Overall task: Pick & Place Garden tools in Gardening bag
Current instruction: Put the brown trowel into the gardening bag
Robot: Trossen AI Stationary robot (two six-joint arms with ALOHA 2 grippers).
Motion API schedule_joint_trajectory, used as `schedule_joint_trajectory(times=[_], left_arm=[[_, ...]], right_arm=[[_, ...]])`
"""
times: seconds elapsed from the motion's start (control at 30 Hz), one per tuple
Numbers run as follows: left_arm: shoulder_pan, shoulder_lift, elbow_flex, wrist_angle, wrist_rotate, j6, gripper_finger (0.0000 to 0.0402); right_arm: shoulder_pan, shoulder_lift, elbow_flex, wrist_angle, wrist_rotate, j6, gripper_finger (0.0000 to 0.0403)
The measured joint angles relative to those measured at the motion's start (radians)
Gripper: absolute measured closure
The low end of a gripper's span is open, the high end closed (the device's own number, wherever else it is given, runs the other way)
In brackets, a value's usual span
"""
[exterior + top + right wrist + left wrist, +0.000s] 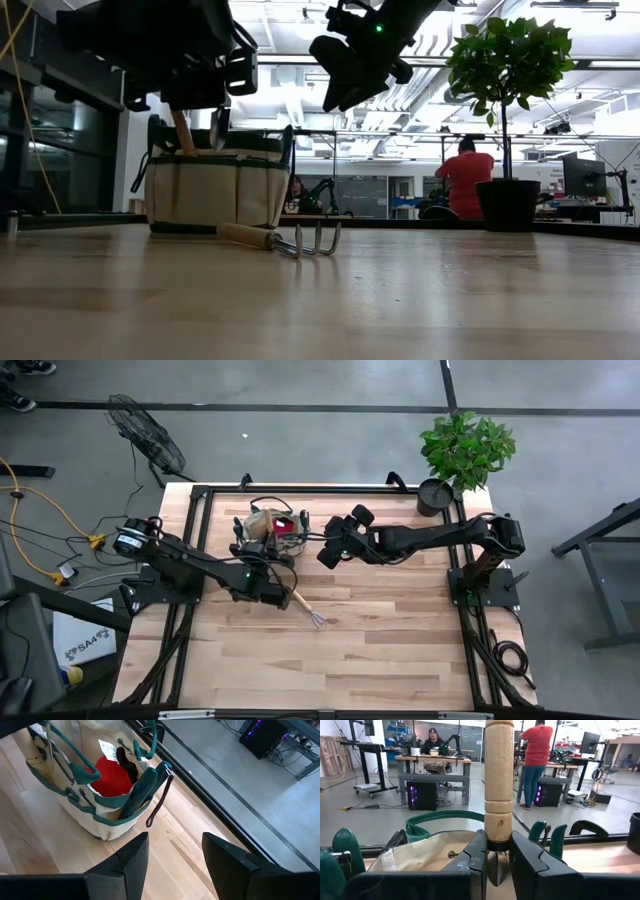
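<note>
Left gripper (498, 862) clamped on an upright trowel (498, 780), just above the gardening bag (215, 190). Right gripper (172, 857) spread open, raised beside the bag. Hand rake (285, 240) flat on the table (420, 300), in front of the bag. Spray bottle (111, 779) inside the bag.

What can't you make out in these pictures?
- Trowel blade: left wrist view, hidden below the left claw.
- Bag bottom: right wrist view, covered by the red bottle.
- Rake handle: high view, partly under the left arm.
- Right claw fingertips: cut off by the picture's edge.
</note>
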Motion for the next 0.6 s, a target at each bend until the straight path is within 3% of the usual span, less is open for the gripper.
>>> schedule_joint_trajectory(times=[0.6], left_arm=[[0.024, 0.056, 0.0, 0.032, 0.004, 0.044, 0.0356]], right_arm=[[-0.015, 0.0, 0.0, 0.018, -0.014, 0.025, 0.0225]])
